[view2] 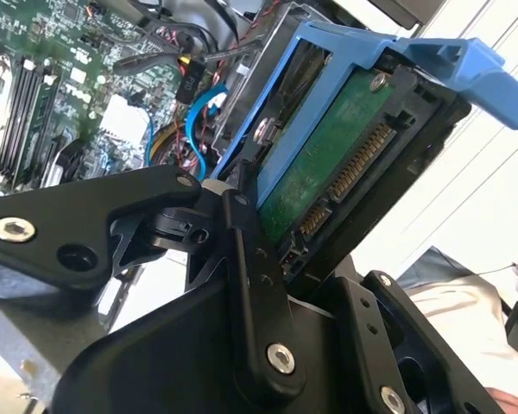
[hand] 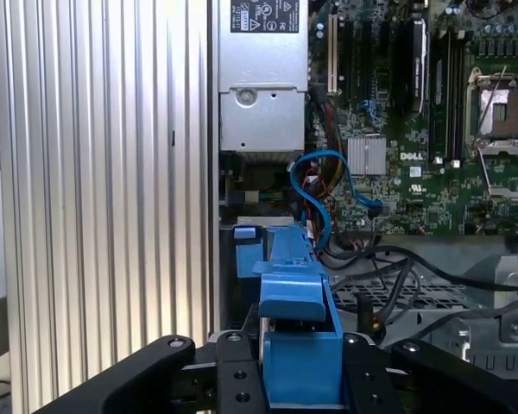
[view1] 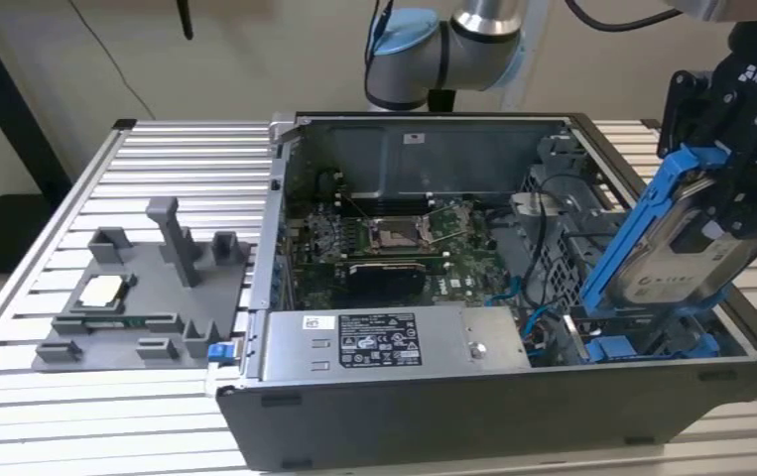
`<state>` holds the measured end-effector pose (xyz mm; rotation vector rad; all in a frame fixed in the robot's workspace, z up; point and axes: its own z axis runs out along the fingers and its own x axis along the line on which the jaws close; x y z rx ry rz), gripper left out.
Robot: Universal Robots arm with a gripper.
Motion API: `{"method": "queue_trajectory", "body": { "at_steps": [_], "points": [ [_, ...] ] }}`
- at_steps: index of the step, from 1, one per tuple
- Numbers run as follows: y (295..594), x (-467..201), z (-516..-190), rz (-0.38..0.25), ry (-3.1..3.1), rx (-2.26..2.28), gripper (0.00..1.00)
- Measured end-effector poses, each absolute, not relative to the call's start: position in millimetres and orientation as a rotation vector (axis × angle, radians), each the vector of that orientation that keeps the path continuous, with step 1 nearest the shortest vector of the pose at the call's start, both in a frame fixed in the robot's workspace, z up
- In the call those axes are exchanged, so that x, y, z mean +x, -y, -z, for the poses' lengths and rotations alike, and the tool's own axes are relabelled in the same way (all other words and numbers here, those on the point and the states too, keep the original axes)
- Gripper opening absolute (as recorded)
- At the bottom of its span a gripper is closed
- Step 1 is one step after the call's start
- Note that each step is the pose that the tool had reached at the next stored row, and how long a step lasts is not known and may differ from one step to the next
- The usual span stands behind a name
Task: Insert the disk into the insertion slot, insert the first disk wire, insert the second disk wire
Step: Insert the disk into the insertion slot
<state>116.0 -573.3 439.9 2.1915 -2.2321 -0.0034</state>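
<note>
Where the open grey metal computer case (view1: pixel 484 426) reaches the exterior view's right, the black two-fingered pincer (view1: pixel 733 203) is closed to the width of the flat silver-grey disk (view1: pixel 676 263). It grips the disk through its bright blue plastic carrier frame (view1: pixel 627 223). In the first wrist view the pincer (hand: pixel 300 384) has a black finger (hand: pixel 236 379) on each side of the blue frame (hand: pixel 295 328), with no gap showing. The second wrist view shows the disk's green circuit-board underside (view2: pixel 324 177) with its row of connector pins.

The disk hangs steeply tilted, with its upper end at the pincer. Its lower end is down inside the case at the front corner on the exterior view's right, just over the insertion slot (view1: pixel 623 349), a grey metal bay with blue plastic side pieces. Whether the lower edge touches the bay I cannot tell.

Room is tight. The case wall runs close along one side of the bay, and the grey labelled power-supply box (view1: pixel 378 342) stands just beside it toward the exterior view's left. A looping blue cable (hand: pixel 315 181) lies near the frame's far tip, and black wires (hand: pixel 397 263) cross a perforated grey metal plate (hand: pixel 432 297) beside it. The green motherboard (view1: pixel 392 238) lies deeper in the case. On the ribbed aluminium table (view1: pixel 153 169), a grey plastic fixture (view1: pixel 140 297) sits beside the case, well apart from the pincer.
</note>
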Motion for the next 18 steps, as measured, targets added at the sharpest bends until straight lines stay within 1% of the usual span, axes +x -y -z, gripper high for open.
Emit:
{"method": "queue_trajectory", "body": {
  "at_steps": [9, 18],
  "points": [
    [573, 116, -438, 0.001, 2.233, 2.193, 0.33],
    [573, 116, -425, -0.006, 2.237, 2.196, 0.33]
  ]
}}
